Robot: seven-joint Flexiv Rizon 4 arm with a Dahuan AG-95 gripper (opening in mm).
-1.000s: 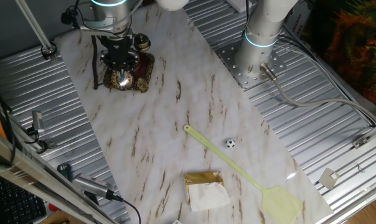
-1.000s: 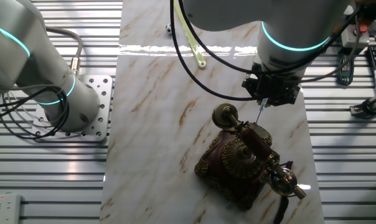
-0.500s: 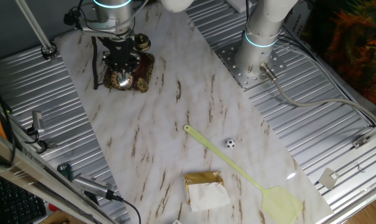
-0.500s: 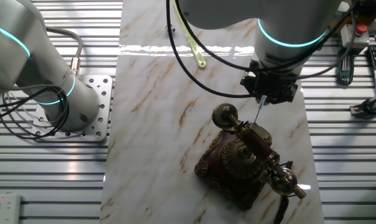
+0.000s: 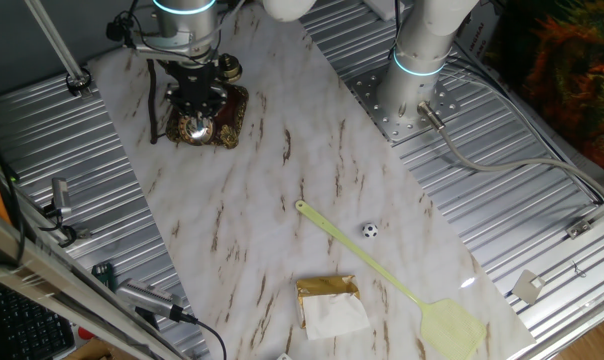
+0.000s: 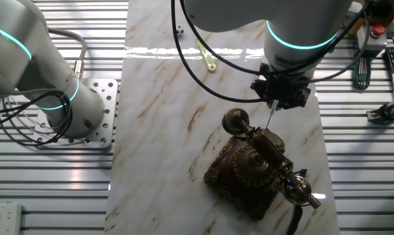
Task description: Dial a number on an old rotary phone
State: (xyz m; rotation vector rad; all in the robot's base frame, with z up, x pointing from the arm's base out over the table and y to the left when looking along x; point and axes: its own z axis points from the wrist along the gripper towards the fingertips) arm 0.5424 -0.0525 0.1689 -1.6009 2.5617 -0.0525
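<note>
Phone sits lower centre-right of the other fixed view, on the marble sheet; in one fixed view it's upper left, mostly under the arm. Handset is on the cradle, long axis diagonal: one brass cap upper left, the other lower right. Dial is just upper right of the handset, on the face tilted toward the top of frame.

Gripper hangs above the phone, up and right of the dial, nearer the upper-left cap end. A thin stylus-like rod runs down from it with its tip at or just off the handset's upper end; can't tell if it's touching. Fingers look narrow, nearly closed, pinching the rod.

Key relation: dial lies just below the rod tip in the other fixed view, on the same side of the handset. Judgement: tip is already on the dial side; handset bar is not in the way.

Elsewhere in one fixed view, well apart from the phone: yellow-green swatter, small ball, gold-and-white packet.
</note>
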